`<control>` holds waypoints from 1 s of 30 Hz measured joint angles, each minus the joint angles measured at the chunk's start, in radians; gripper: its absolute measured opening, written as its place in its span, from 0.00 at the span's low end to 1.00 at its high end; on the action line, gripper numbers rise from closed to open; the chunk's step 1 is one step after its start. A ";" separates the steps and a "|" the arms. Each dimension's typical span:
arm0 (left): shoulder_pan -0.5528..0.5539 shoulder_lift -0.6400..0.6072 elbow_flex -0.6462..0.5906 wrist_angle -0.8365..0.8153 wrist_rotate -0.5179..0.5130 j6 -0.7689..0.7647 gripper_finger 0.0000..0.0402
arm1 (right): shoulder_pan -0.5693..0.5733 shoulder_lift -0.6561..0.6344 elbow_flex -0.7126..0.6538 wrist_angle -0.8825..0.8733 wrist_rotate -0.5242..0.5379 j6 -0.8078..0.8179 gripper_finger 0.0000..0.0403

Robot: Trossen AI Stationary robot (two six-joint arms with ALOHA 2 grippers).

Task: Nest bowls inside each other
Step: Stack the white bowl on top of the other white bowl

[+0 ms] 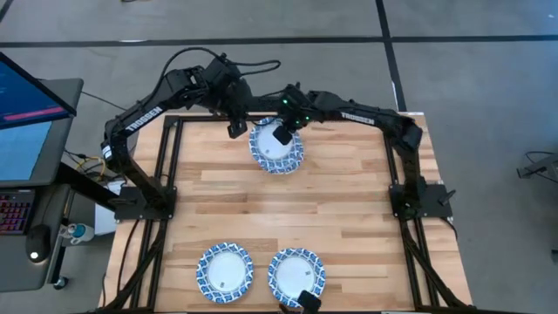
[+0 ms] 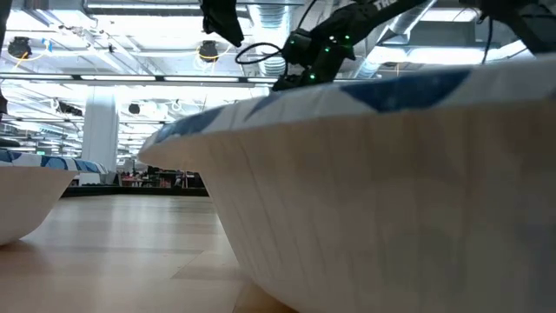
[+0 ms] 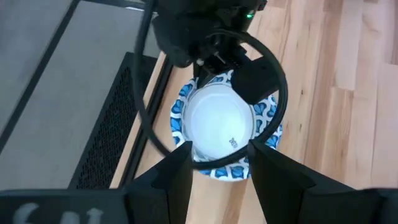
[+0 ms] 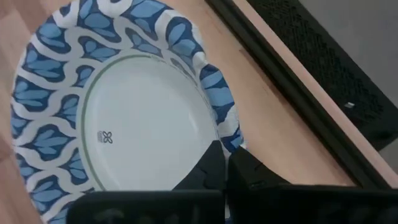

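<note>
The right gripper [image 1: 282, 134] was shut above the rim of the bowl [image 1: 277, 146] at the upper middle of the high frame; in the right wrist view its two dark fingers [image 4: 214, 167] met at the patterned edge of that bowl [image 4: 118, 118], one tip lying over the inside of the rim. The left gripper [image 1: 237, 128] hung just beside it, at the bowl's upper left edge, with its jaws partly open and nothing between them; its wrist view looked down past its fingers [image 3: 177, 168] onto the same bowl [image 3: 221, 124], with the right arm reaching across it.

Whether more than one bowl lay stacked there could not be told. Two further bowls sat well apart from it along the bottom edge of the high frame, one at lower left of centre [image 1: 224, 271] and one beside it to the right [image 1: 296, 274], both flat on the worktop [image 1: 340, 201].

The step in hand seemed to be setting down or taking up the bowl at the far stack. The next move probably called for carrying one of the near bowls over, centred, so that it would seat level.
</note>
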 joint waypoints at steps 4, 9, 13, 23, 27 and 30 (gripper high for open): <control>0.013 0.000 0.000 0.000 0.001 0.001 0.36 | -0.006 0.057 0.085 -0.131 -0.022 -0.060 0.09; 0.026 0.000 0.000 0.005 0.008 0.009 0.36 | -0.008 0.099 0.113 -0.231 -0.018 -0.079 0.18; 0.028 0.000 0.000 0.019 0.018 0.010 0.36 | -0.007 0.131 0.110 -0.252 -0.018 -0.108 0.27; 0.028 0.000 0.000 0.019 0.026 -0.001 0.36 | -0.003 0.113 0.112 -0.212 0.007 -0.108 0.52; 0.028 0.000 0.000 0.013 0.029 -0.023 0.36 | 0.006 0.114 0.112 -0.335 -0.004 -0.093 0.56; 0.022 0.000 0.000 0.013 0.082 -0.041 0.36 | 0.027 0.114 0.111 -0.463 -0.109 -0.123 0.56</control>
